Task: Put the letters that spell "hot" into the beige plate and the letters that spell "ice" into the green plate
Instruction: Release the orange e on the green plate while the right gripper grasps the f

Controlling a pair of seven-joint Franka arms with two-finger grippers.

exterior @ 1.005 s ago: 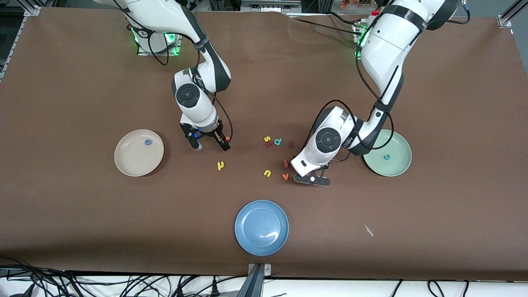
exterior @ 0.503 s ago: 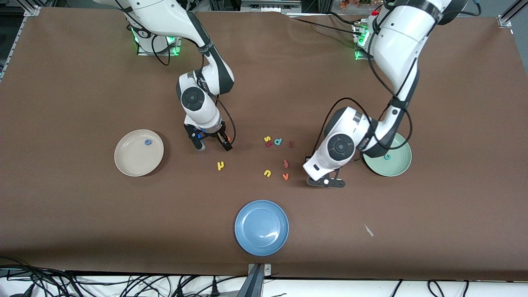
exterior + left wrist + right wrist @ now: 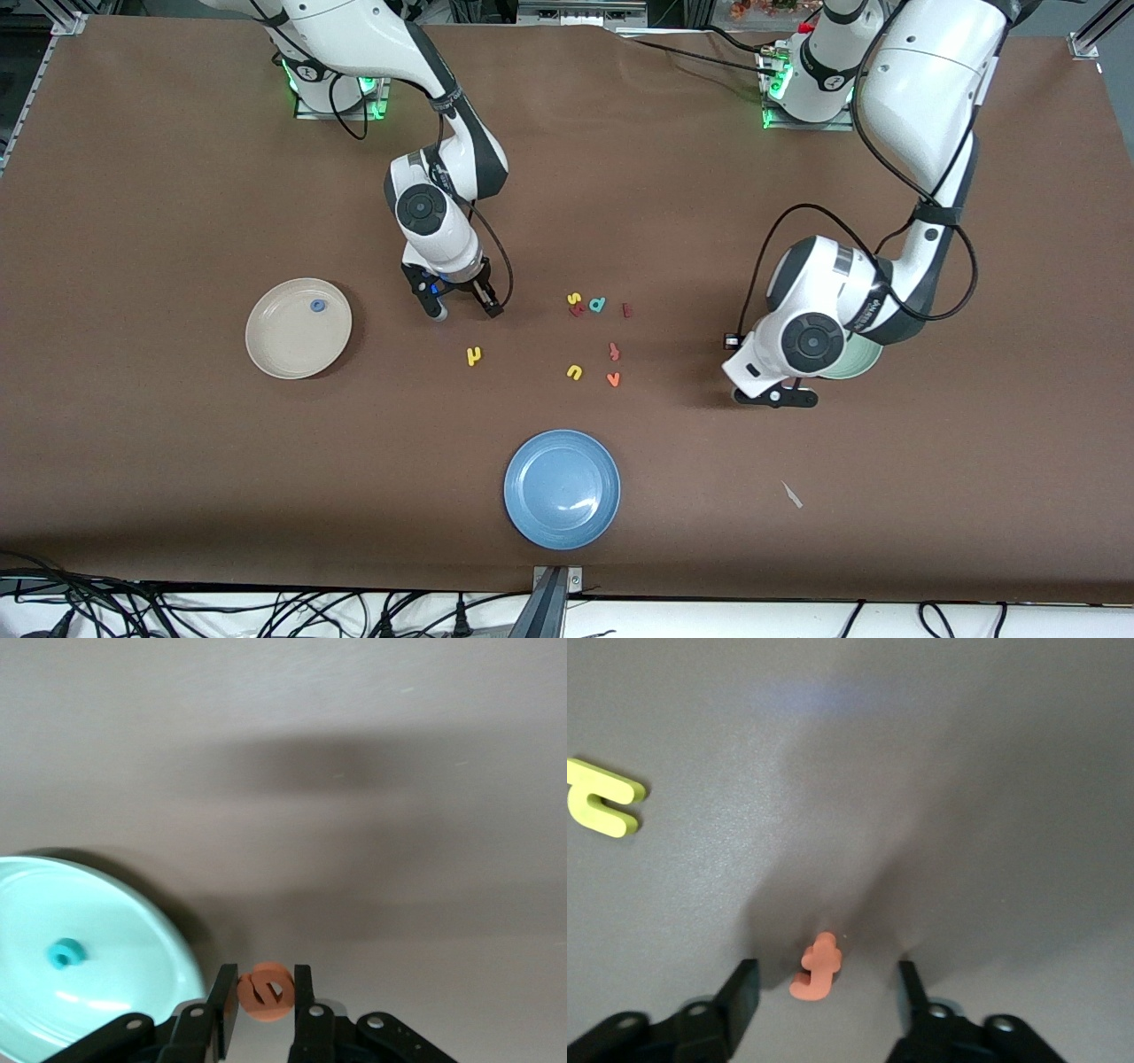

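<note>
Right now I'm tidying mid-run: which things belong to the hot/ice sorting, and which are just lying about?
Job: beige plate holding blue o; green plate holding teal c; orange e held by left gripper beside that plate; orange t between open right gripper; yellow h; maroon i.

Lying about: blue plate; yellow s; teal d; yellow u; orange v; reddish hooked letter.

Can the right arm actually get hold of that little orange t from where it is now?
Probably yes. The right gripper is low over the table with its fingers apart on either side of the orange t, which lies flat and alone; the yellow h sits well clear. Nothing blocks the fingers from shutting on it.
</note>
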